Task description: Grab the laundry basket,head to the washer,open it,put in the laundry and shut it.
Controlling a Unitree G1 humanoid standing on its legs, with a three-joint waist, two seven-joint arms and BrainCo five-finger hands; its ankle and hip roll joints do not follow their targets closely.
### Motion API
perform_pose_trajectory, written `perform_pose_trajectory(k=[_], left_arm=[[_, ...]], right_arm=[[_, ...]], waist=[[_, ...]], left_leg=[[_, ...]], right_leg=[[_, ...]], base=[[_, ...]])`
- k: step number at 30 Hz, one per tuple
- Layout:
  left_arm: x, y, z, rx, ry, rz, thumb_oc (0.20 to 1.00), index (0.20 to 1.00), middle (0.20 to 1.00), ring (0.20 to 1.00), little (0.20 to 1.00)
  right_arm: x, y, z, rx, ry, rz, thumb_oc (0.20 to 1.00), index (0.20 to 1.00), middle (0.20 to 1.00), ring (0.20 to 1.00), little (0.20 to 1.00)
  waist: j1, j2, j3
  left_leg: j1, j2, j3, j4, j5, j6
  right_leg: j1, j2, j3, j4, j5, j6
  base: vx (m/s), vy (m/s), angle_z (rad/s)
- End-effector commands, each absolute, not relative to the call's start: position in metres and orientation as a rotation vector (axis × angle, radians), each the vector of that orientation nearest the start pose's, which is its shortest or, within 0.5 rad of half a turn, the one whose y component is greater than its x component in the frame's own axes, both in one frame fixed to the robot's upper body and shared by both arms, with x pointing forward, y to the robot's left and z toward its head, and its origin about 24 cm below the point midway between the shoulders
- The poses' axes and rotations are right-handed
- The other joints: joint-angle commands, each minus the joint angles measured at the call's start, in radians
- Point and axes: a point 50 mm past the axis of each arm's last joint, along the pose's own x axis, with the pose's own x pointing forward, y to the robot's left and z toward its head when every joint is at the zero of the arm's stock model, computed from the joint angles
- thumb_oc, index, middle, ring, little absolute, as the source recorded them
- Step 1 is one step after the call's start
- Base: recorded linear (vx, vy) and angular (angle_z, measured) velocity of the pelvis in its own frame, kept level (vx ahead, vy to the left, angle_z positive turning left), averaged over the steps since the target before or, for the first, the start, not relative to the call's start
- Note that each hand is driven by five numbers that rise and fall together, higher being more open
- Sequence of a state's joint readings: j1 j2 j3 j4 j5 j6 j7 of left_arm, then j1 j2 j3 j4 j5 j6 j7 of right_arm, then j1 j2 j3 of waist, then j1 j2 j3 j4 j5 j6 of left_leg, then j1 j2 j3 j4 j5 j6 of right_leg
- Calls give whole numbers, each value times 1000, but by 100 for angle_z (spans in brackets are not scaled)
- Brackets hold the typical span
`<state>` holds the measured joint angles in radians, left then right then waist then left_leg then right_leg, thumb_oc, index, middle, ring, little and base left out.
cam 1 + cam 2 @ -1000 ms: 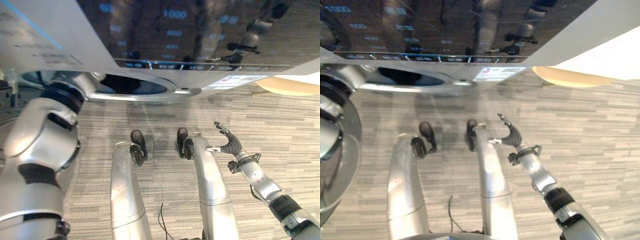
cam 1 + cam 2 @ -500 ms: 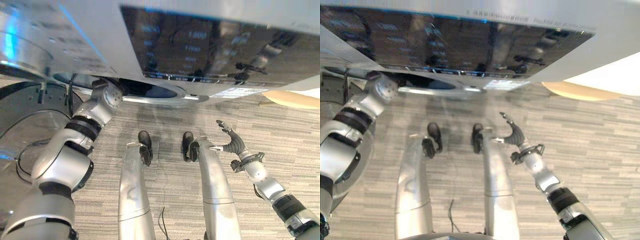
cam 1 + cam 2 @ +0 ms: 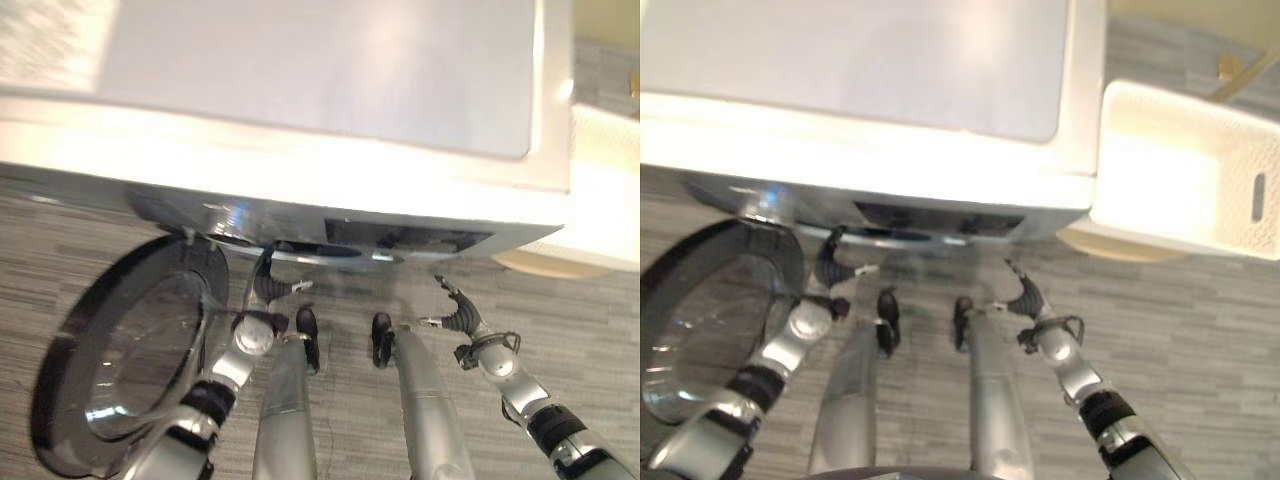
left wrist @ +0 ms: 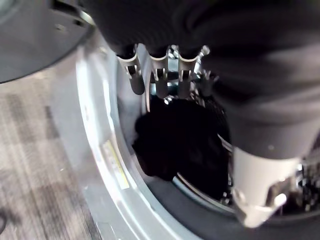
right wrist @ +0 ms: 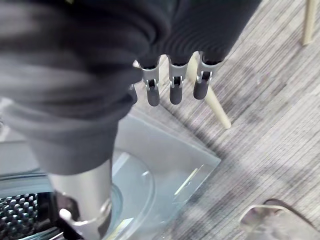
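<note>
The white washer (image 3: 300, 90) stands before me with its round dark-glass door (image 3: 120, 370) swung open to the left. My left hand (image 3: 268, 290) is just in front of the drum opening, open and holding nothing. In the left wrist view its straight fingers (image 4: 157, 80) point into the drum, where a dark heap of laundry (image 4: 185, 140) lies behind the grey rim (image 4: 100, 145). My right hand (image 3: 458, 316) hangs open and empty over the floor, right of the opening. The white laundry basket (image 3: 1180, 170) stands to the washer's right.
The basket rests on a round pale wooden stool (image 3: 1110, 245), one leg (image 5: 217, 107) of which slants over the grey striped carpet (image 3: 1200, 340). The open door takes up the floor space at the left.
The camera has tilted up, so the washer's top and the basket have come into view. My left arm has drawn back out of the drum opening. The right hand has risen a little.
</note>
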<state>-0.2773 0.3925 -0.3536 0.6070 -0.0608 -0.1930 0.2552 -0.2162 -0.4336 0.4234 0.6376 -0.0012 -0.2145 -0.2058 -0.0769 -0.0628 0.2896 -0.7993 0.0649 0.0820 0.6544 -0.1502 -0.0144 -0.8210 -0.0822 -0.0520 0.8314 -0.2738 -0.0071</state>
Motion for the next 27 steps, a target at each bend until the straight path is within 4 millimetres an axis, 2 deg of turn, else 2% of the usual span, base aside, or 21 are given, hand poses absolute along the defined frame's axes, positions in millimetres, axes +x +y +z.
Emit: perform_pose_trajectory(k=[1, 2, 4, 5, 7, 8, 11, 14, 17, 18, 19, 21, 22, 23, 24, 25, 27], left_arm=[[287, 197, -7, 346, 148, -22, 1000, 1000, 1000, 1000, 1000], [287, 197, -7, 346, 148, -22, 1000, 1000, 1000, 1000, 1000], [270, 200, -29, 306, 250, -35, 1000, 1000, 1000, 1000, 1000], [256, 203, -46, 313, 327, -44, 1000, 1000, 1000, 1000, 1000], [239, 206, -61, 319, 399, -54, 1000, 1000, 1000, 1000, 1000], [239, 206, -61, 319, 399, -54, 1000, 1000, 1000, 1000, 1000], [214, 215, -79, 302, 485, -29, 1000, 1000, 1000, 1000, 1000], [194, 219, -90, 274, 545, 5, 1000, 1000, 1000, 1000, 1000], [179, 224, -97, 249, 582, 40, 1000, 1000, 1000, 1000, 1000], [179, 224, -97, 249, 582, 40, 1000, 1000, 1000, 1000, 1000], [175, 224, -98, 236, 589, 42, 1000, 1000, 1000, 1000, 1000], [180, 224, -96, 246, 576, 31, 1000, 1000, 1000, 1000, 1000], [180, 224, -96, 246, 575, 31, 1000, 1000, 1000, 1000, 1000], [191, 224, -90, 269, 549, 17, 1000, 1000, 1000, 1000, 1000], [202, 226, -81, 288, 509, 12, 1000, 1000, 1000, 1000, 1000], [202, 226, -81, 288, 509, 12, 1000, 1000, 1000, 1000, 1000], [205, 225, -77, 297, 488, -10, 1000, 1000, 1000, 1000, 1000]], right_arm=[[248, -213, -46, -602, 315, 103, 1000, 1000, 1000, 1000, 1000], [248, -213, -46, -602, 315, 103, 1000, 1000, 1000, 1000, 1000], [237, -219, -57, -577, 382, 90, 1000, 1000, 1000, 1000, 1000], [227, -225, -68, -572, 449, 76, 1000, 1000, 1000, 1000, 1000], [215, -230, -79, -552, 514, 60, 1000, 1000, 1000, 1000, 1000], [215, -230, -79, -552, 514, 60, 1000, 1000, 1000, 1000, 1000], [199, -234, -91, -522, 584, 47, 1000, 1000, 1000, 1000, 1000], [188, -237, -97, -494, 627, 32, 1000, 1000, 1000, 1000, 1000], [179, -238, -103, -486, 669, 30, 1000, 1000, 1000, 1000, 1000], [179, -238, -103, -486, 669, 30, 1000, 1000, 1000, 1000, 1000], [180, -236, -103, -482, 660, 33, 1000, 1000, 1000, 1000, 1000], [186, -232, -101, -480, 644, 47, 1000, 1000, 1000, 1000, 1000], [186, -232, -101, -480, 644, 47, 1000, 1000, 1000, 1000, 1000], [195, -226, -97, -468, 615, 55, 1000, 1000, 1000, 1000, 1000], [196, -223, -96, -463, 608, 61, 1000, 1000, 1000, 1000, 1000], [196, -223, -96, -463, 608, 61, 1000, 1000, 1000, 1000, 1000], [187, -224, -101, -453, 633, 64, 1000, 1000, 1000, 1000, 1000]], waist=[[-17, 13, -20], [-17, 13, -18], [-14, 12, -23], [-12, 13, -38], [-13, 14, -64], [-14, 14, -66], [-6, 15, -109], [6, 17, -144], [16, 17, -178], [17, 17, -177], [26, 13, -185], [26, 10, -176], [28, 9, -178], [29, 14, -162], [33, 32, -156], [32, 31, -155], [47, 29, -178]], left_leg=[[176, 17, 4, -177, 40, 17], [181, 17, 5, -181, 42, 17], [291, 10, 6, -271, 71, 10], [390, 6, 19, -361, 91, 3], [476, 6, 27, -439, 114, -5], [475, 6, 27, -443, 117, -5], [583, -4, 37, -527, 131, -13], [658, -28, 16, -573, 123, -7], [732, -49, 34, -626, 108, -1], [735, -49, 36, -628, 108, 0], [755, -59, 52, -648, 104, 6], [751, -64, 72, -669, 116, 12], [750, -65, 73, -669, 117, 13], [713, -52, 67, -670, 142, 18], [681, -32, 66, -674, 174, 21], [681, -33, 66, -674, 174, 21], [687, -40, 52, -709, 199, 14]], right_leg=[[179, 0, 36, -346, 182, 87], [183, -1, 36, -348, 183, 87], [291, 0, 24, -432, 205, 96], [384, 1, 22, -515, 226, 109], [469, 0, 20, -596, 248, 120], [468, 0, 20, -599, 251, 120], [573, 3, 27, -703, 284, 134], [653, -4, 35, -776, 299, 140], [711, -24, 53, -849, 333, 162], [714, -23, 55, -850, 334, 162], [715, -30, 69, -876, 359, 183], [677, -34, 82, -850, 395, 203], [674, -34, 83, -849, 394, 203], [633, -12, 86, -769, 353, 206], [625, 19, 75, -655, 282, 186], [624, 18, 75, -652, 280, 186], [713, 32, 46, -624, 218, 156]], base=[[43, -12, 9], [90, -9, 0], [159, -14, -12], [231, -8, -12], [186, 5, -4], [133, 16, -7], [189, 36, -12], [187, 73, -18], [146, 165, -10], [70, 229, -36], [-27, 177, -64], [-104, 153, -92], [-237, 68, -77], [-321, 68, -50], [-320, 68, -8], [-189, 27, 16], [-116, -74, 26]])
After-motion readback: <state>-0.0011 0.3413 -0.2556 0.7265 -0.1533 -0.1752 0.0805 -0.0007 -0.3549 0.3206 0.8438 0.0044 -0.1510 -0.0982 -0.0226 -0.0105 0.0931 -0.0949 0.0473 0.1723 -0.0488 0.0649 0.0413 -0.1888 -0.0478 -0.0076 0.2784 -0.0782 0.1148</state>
